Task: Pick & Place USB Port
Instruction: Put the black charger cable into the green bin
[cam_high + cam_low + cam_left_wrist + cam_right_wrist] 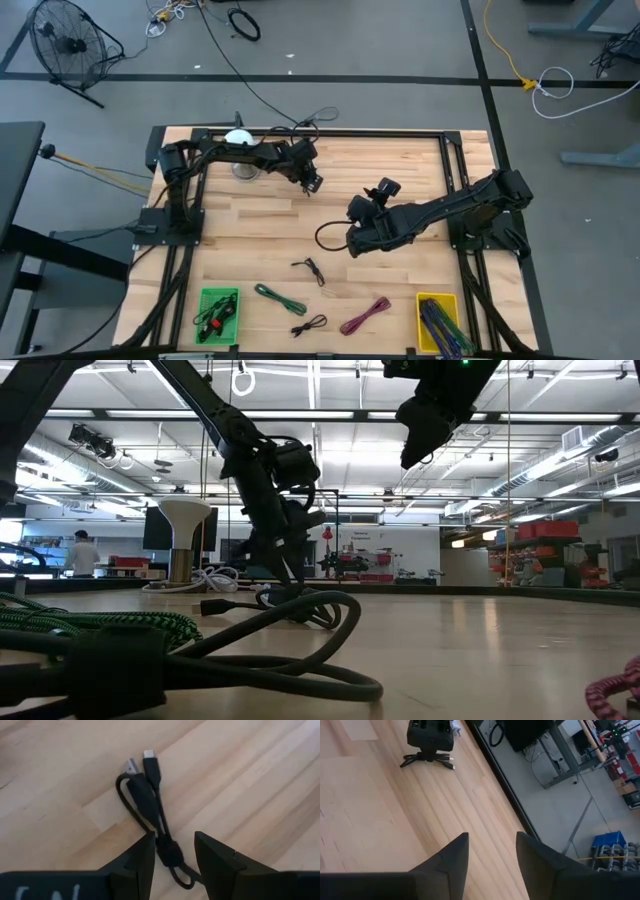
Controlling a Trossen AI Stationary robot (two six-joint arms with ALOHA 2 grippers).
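**Two arms up, left one parked right over the USB cable**

Two grippers in view, and only the left one is down at the table point(250, 215). The left gripper point(172, 837) sits low at the back-middle of the wood, fingers spread apart with the small black USB cable point(141, 792) running between them. The cable is bundled up with a tie, and that tie lies right in the gap. Both plugs stick out ahead of the fingertips, flat on the boards. From what I can see the pads aren't pinching it, just straddling.

The right gripper point(492, 835) hangs well above the table near the middle, jaws wide with nothing in them, looking across at the left one.

Other stuff lying around: a green cable point(280, 297), a pink cable point(365, 315), plus a green bin point(205, 296) and a yellow bin point(437, 298) at the front corners.
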